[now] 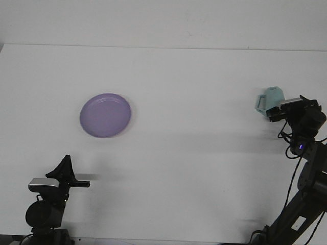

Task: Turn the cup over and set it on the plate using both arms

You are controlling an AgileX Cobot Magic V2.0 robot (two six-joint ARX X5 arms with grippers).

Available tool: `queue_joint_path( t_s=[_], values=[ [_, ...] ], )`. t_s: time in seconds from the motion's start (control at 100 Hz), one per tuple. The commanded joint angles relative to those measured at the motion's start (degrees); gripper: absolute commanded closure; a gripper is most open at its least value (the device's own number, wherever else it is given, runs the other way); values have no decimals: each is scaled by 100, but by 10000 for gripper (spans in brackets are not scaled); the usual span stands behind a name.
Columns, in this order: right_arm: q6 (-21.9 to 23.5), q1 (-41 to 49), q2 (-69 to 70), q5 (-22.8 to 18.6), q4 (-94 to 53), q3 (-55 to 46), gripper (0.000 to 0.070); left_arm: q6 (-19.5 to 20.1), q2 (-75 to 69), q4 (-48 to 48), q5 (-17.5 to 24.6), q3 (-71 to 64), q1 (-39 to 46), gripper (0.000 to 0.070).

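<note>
One cup (269, 99), pale teal with faceted sides, sits on the white table (194, 153) at the far right. Its narrower end points to the far edge and its wider end faces the near side, so it looks to be lying on its side, though the picture is soft there. Long axis is close to level, perhaps leaning slightly. The handle loop sticks out to the left.

One plate (105, 115), lilac and round, lies flat on the left half of the table, well apart from the cup.

Two arms are in view. The right arm rises from the near right corner, and the right gripper (278, 113) is right up against the cup's lower right side, covering part of it. Whether its fingers are spread or closed, and whether they have any hold on the cup, cannot be told from this view; dark hardware hides the contact. A small blue light (301, 147) shows on the arm below the wrist, with black cables looping down beside it.

The left gripper (82, 180) sits low at the near left, pointing to the far side, nothing at its tip. Its opening cannot be read either. It is well apart from the plate.
</note>
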Motion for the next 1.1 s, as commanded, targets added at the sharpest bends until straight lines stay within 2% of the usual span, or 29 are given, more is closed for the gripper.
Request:
queue_joint_path(
  t_s=[0.0,0.09,0.23,0.26,0.4,0.54,0.71,0.85,1.09],
  values=[
    [-68,-31,149,-83,4,149,265,-7,-2,39,-15,-116,-2,685],
    [-87,-31,149,-120,22,186,442,-7,-2,13,-15,-116,-2,685],
    [-74,-31,149,-225,20,186,665,-7,-2,-59,-15,-116,-2,685],
    [-70,-31,149,-225,22,186,695,-7,-2,-76,-15,-116,-2,684],
    [-26,13,149,-223,22,186,695,-7,-2,-90,-15,-116,-2,685],
    [400,42,109,-225,13,186,695,-7,-2,-68,-15,-116,-2,684],
    [614,199,-334,-214,-420,186,695,-11,-2,-68,-15,-107,-2,685],
    [1043,339,-940,-203,-914,186,695,-11,-2,50,-15,-96,-2,685],
    [1917,752,-2400,-195,-2767,186,695,-11,-2,439,-15,-81,-2,685]
  ],
)
